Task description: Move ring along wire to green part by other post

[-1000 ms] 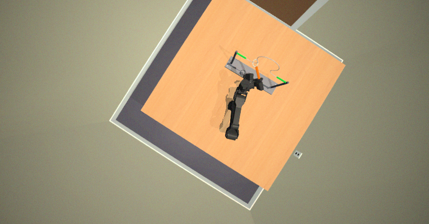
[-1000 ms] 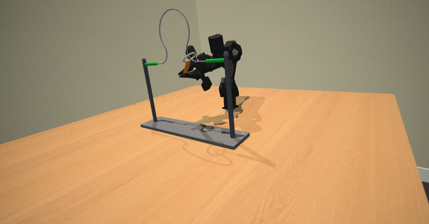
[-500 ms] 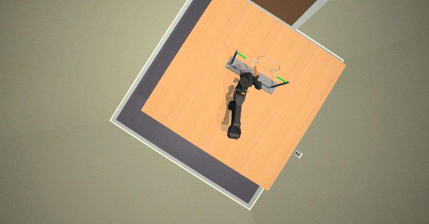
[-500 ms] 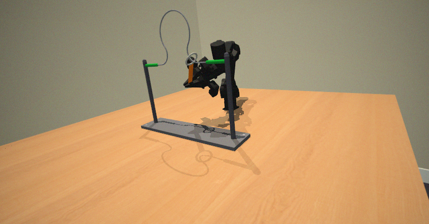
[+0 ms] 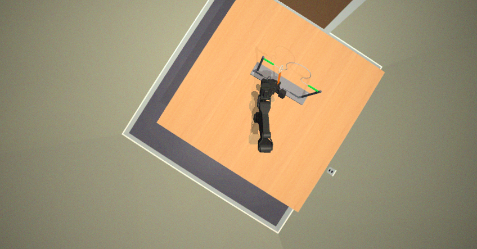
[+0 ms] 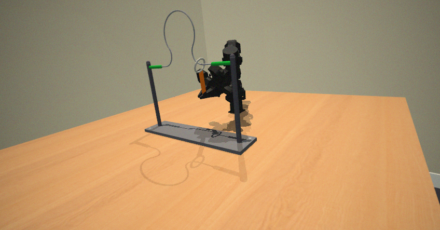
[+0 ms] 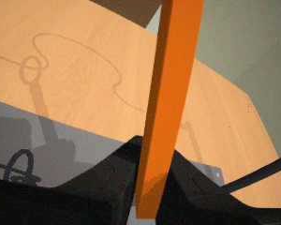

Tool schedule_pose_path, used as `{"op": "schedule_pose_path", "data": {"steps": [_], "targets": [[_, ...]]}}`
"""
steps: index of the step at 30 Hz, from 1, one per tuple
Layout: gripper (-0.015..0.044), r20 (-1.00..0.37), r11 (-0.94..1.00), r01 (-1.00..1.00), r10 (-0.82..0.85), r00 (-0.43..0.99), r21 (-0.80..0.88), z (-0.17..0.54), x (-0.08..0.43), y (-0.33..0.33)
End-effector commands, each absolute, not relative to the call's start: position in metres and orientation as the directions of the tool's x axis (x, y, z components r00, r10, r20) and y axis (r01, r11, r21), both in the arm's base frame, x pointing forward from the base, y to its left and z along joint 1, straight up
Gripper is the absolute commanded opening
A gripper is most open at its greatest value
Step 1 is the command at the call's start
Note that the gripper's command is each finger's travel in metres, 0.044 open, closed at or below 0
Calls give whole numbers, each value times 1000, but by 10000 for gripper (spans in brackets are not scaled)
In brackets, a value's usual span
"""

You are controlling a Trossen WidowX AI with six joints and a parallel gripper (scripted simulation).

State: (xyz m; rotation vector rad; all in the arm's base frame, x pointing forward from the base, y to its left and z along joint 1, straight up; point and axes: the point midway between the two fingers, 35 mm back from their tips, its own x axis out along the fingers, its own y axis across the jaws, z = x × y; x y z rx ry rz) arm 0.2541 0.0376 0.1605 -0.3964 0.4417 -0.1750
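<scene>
The ring (image 5: pixel 281 66) (image 6: pixel 195 66) is around the thin grey wire (image 5: pixel 310 71) (image 6: pixel 194 33), between one green part (image 5: pixel 268 61) (image 6: pixel 220 63) and the foot of the wire's tall loop. I cannot tell whether the ring touches the wire. The orange handle (image 5: pixel 279 77) (image 6: pixel 202 80) (image 7: pixel 170 103) points down from the ring, slightly tilted. My gripper (image 5: pixel 278 82) (image 6: pixel 202 93) (image 7: pixel 147 144) is shut on the handle near its lower end, below the wire. The other green part (image 5: pixel 313 88) (image 6: pixel 155 66) is beyond the loop. The wire and ring themselves are out of the wrist view.
One post (image 5: pixel 260 65) (image 6: pixel 236 100) stands by the green part nearer the ring. The other post (image 5: pixel 310 94) (image 6: pixel 154 98) (image 7: pixel 259 177) stands at the far end. Both rise from the grey base (image 5: pixel 289 85) (image 6: pixel 182 132) (image 7: pixel 98 138). Shadows cross the base and wooden table (image 5: pixel 214 103) (image 6: pixel 308 165) (image 7: pixel 84 23).
</scene>
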Motion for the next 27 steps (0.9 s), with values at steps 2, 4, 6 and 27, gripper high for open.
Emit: {"op": "schedule_pose_path", "data": {"steps": [2,4,6,27], "targets": [[-150,-402,952,86,-204,892,-294,159,255,56],[-150,-410,962,85,-189,892,-259,158,255,62],[-150,-418,971,84,-173,892,-222,157,254,69],[-150,-444,995,83,-96,891,-49,155,253,111]]}}
